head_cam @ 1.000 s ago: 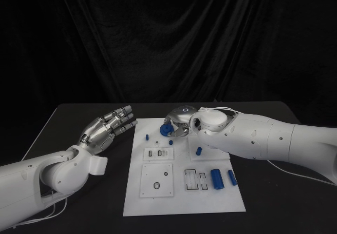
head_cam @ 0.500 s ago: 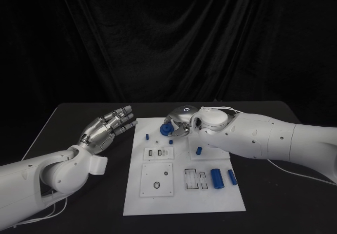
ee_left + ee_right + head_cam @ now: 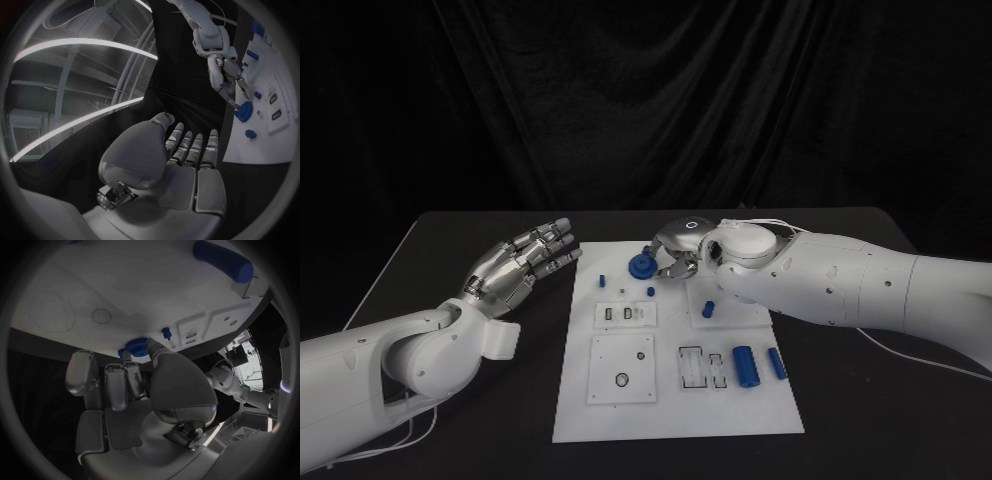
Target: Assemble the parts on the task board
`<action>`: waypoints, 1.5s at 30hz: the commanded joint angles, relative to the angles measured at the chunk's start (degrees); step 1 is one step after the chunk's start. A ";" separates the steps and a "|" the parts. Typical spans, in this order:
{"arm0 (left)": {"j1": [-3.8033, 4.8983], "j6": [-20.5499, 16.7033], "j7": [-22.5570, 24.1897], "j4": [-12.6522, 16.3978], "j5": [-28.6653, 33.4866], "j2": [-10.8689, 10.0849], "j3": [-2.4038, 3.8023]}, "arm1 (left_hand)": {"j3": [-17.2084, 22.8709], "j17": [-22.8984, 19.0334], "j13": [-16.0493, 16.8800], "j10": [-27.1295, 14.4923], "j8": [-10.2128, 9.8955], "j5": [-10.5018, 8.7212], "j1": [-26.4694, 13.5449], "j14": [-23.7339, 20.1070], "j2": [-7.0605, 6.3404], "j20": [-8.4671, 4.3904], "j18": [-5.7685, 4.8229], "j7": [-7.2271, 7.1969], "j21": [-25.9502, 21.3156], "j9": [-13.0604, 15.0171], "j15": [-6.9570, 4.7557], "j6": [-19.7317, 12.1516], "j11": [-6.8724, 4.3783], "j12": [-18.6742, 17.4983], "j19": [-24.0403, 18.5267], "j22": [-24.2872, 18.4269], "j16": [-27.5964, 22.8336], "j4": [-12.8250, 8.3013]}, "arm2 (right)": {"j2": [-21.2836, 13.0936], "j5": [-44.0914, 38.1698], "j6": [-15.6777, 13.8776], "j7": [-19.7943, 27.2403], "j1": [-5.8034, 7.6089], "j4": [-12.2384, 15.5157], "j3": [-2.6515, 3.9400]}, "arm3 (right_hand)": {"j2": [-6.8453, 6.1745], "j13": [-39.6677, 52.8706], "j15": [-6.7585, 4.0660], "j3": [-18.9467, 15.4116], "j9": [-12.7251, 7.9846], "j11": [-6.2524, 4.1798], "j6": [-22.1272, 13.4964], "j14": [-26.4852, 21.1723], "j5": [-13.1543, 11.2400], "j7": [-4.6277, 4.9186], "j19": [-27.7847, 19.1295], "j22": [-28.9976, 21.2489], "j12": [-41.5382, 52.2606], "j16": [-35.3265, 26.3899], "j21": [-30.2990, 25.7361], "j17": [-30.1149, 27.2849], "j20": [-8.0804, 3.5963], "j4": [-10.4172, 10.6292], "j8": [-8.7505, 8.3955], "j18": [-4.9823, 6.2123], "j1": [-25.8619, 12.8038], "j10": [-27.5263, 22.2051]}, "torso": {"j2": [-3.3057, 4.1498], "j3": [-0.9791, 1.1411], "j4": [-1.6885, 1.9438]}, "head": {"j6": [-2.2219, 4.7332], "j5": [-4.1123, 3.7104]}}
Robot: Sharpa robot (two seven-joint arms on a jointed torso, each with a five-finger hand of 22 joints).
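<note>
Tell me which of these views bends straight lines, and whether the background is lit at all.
Both wrist views are fisheye circles: the task board edge curves in the right wrist view, and room beams arc in the left wrist view. In the head view the backdrop is dark drapery; the board stands out bright against the black table.

Dim, sharp; fisheye warping at edges

The place looked like a robotics lab or test stand. A black tabletop (image 3: 877, 400) stood before a black curtain (image 3: 675, 100) that closed off the whole background. On it lay a white task board (image 3: 678, 405) with cut-out slots and small blue parts (image 3: 746, 366), a bench fixture rather than household goods. The left wrist view showed pale curved ceiling beams (image 3: 81, 45) overhead, as in a large hall.
</note>
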 commanded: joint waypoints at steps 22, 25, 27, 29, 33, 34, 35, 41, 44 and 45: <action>-0.28 0.57 0.32 0.42 0.22 -0.61 0.05 | 0.57 0.09 0.08 -0.05 0.33 -0.34 -0.65 -0.06 0.27 0.07 -0.70 0.47 0.22 0.05 0.52 -0.01 0.53 0.30 0.13 0.06 0.39 0.11 | -14.87 -0.36 -5.10 0.97 5.53 11.59 -0.08 | 0.91 9.50 -0.66 -0.71 -1.16 -0.82 2.15 3.48 1.38 -0.88 4.28 10.95 1.86 1.82 5.43 11.24 -0.37 0.11 -1.19 -0.39 2.00 5.23 | -0.05 0.01 -0.06 | -0.13 1.03; -0.28 0.53 0.30 0.40 0.22 -0.53 0.05 | 0.57 0.09 0.08 -0.05 0.33 -0.34 -0.65 -0.06 0.27 0.07 -0.70 0.47 0.22 0.05 0.52 -0.01 0.53 0.30 0.13 0.06 0.39 0.11 | -17.27 -0.36 -3.63 1.43 6.05 13.13 -0.14 | 0.75 9.46 -0.87 -0.79 -1.89 -1.04 1.41 3.53 0.84 -1.05 4.72 11.11 1.83 1.73 5.96 11.17 -0.63 0.09 -1.89 -0.52 2.56 5.40 | 0.01 -0.01 0.00 | -0.42 0.76; -0.29 0.66 0.31 0.31 0.22 -0.27 0.05 | 0.59 0.09 0.08 -0.04 0.37 -0.34 -0.66 -0.04 0.27 0.06 -0.71 0.48 0.23 0.06 0.53 0.07 0.52 0.33 0.14 0.07 0.41 0.11 | -19.27 -0.36 -3.20 1.79 6.06 14.13 -0.18 | 0.66 9.50 -1.04 -0.77 -2.34 -1.21 0.94 3.53 0.67 -1.29 4.85 11.15 1.84 1.66 6.10 11.10 -0.75 -0.04 -2.08 -0.56 3.08 5.56 | 0.05 -0.04 0.04 | -0.55 0.71; -0.29 0.84 0.26 0.26 0.22 -0.01 0.05 | 0.61 0.09 0.08 -0.05 0.34 -0.34 -0.67 -0.05 0.27 0.06 -0.71 0.49 0.23 0.05 0.53 -0.01 0.51 0.32 0.15 0.07 0.41 0.10 | -20.99 -0.36 -3.20 2.11 5.76 14.76 -0.21 | 0.57 8.89 -1.13 -0.77 -2.56 -1.31 0.83 3.27 0.52 -1.39 4.72 11.07 1.45 1.28 5.84 10.67 -0.84 -0.10 -2.08 -0.50 3.42 4.80 | 0.05 -0.06 0.04 | -0.52 0.80; -0.29 1.06 0.13 0.31 0.22 0.24 0.05 | 0.63 0.09 0.08 -0.05 0.35 -0.34 -0.68 -0.05 0.27 0.06 -0.72 0.49 0.23 0.05 0.54 0.03 0.51 0.32 0.15 0.07 0.41 0.10 | -23.73 -0.36 -4.11 2.76 4.67 15.11 -0.24 | 0.40 8.13 -1.26 -0.80 -3.19 -1.35 0.66 3.05 0.29 -1.21 4.63 10.97 0.90 0.84 5.55 10.24 -1.02 -0.08 -2.01 -0.45 4.22 4.12 | 0.04 -0.15 0.00 | -0.76 0.89; -0.29 1.09 0.11 0.31 0.22 0.27 0.05 | 0.63 0.09 0.08 -0.05 0.35 -0.34 -0.68 -0.05 0.27 0.06 -0.72 0.49 0.23 0.05 0.54 0.03 0.51 0.32 0.15 0.07 0.41 0.10 | -24.24 -0.36 -4.42 2.87 4.40 15.10 -0.24 | 0.34 8.03 -1.25 -0.84 -3.28 -1.31 0.88 3.02 0.27 -1.18 4.58 10.94 0.83 0.75 5.43 10.15 -1.03 -0.02 -1.90 -0.43 4.37 4.08 | 0.05 -0.13 -0.03 | -0.80 0.94; -0.29 1.12 0.09 0.31 0.22 0.28 0.05 | 0.63 0.09 0.08 -0.05 0.35 -0.34 -0.68 -0.05 0.27 0.06 -0.72 0.49 0.23 0.05 0.54 0.03 0.51 0.32 0.15 0.07 0.41 0.10 | -24.60 -0.36 -4.65 2.92 4.18 15.10 -0.25 | 0.33 8.02 -1.25 -0.84 -3.29 -1.31 0.90 3.01 0.27 -1.18 4.58 10.94 0.82 0.73 5.43 10.13 -1.03 -0.02 -1.89 -0.44 4.39 4.07 | 0.06 -0.14 -0.07 | -0.80 1.00; -0.29 1.26 -0.07 0.22 0.22 0.35 0.05 | 0.63 0.09 0.08 -0.05 0.35 -0.34 -0.68 -0.05 0.27 0.06 -0.72 0.49 0.23 0.05 0.54 0.03 0.51 0.32 0.15 0.07 0.41 0.10 | -27.00 0.92 -6.45 3.37 2.26 14.75 -0.26 | -0.01 2.89 -1.18 -1.26 -4.61 -1.24 1.36 0.90 -0.01 -1.03 2.23 9.46 -3.13 -2.98 0.76 6.52 -0.99 1.31 -1.88 0.50 5.51 -1.07 | 0.25 -0.10 0.21 | -0.67 0.84; -0.29 1.37 -0.07 0.18 0.22 0.40 0.05 | 0.70 0.10 0.08 -0.05 0.36 -0.34 -0.70 -0.01 0.29 0.06 -0.73 0.49 0.25 0.05 0.56 0.03 0.49 0.34 0.17 0.07 0.46 0.09 | -27.37 1.26 -7.08 3.43 1.64 14.35 -0.27 | -0.15 2.45 -1.13 -1.40 -4.80 -1.18 1.35 0.62 -0.24 -0.99 1.97 9.29 -3.51 -3.52 0.17 6.03 -0.96 1.54 -1.90 0.60 5.60 -1.45 | 0.30 -0.14 0.26 | -0.77 0.67; -0.29 1.40 -0.06 0.19 0.22 0.41 0.05 | 0.70 0.10 0.08 -0.05 0.36 -0.34 -0.70 -0.01 0.29 0.06 -0.73 0.49 0.25 0.05 0.56 0.03 0.49 0.34 0.17 0.07 0.46 0.09 | -27.45 1.32 -7.27 3.42 1.50 14.29 -0.27 | -0.15 2.45 -1.13 -1.40 -4.80 -1.18 1.35 0.62 -0.24 -0.99 1.97 9.29 -3.51 -3.52 0.17 6.03 -0.96 1.54 -1.90 0.60 5.60 -1.45 | 0.32 -0.13 0.25 | -0.76 0.66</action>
